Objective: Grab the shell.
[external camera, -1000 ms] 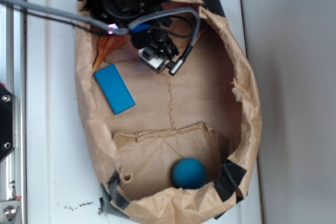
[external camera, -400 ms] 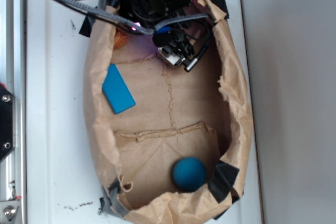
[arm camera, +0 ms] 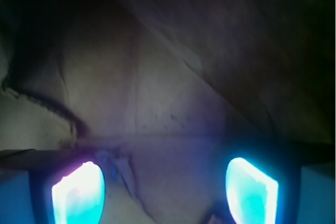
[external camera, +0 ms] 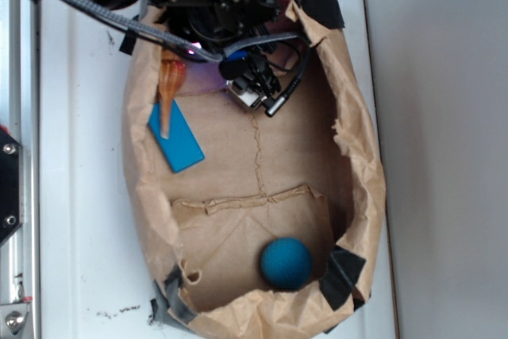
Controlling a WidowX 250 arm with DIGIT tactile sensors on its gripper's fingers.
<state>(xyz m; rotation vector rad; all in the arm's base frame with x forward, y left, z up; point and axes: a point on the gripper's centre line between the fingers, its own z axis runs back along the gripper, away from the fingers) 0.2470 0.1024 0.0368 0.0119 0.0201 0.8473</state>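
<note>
Now the shell point(external camera: 167, 91) has swung back into sight at the upper left, its tip over the blue block point(external camera: 176, 138), while the gripper point(arm camera: 164, 186), fingers spread and empty, sits beside it, not on it.

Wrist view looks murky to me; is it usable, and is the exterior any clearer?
Wrist view: dark and soft, only brown paper visible, the two fingertips blown out in cyan glare, jaws apart, no shell in sight. Exterior view: evenly lit and fairly sharp; the shell shows clearly, tip over the blue block.
</note>
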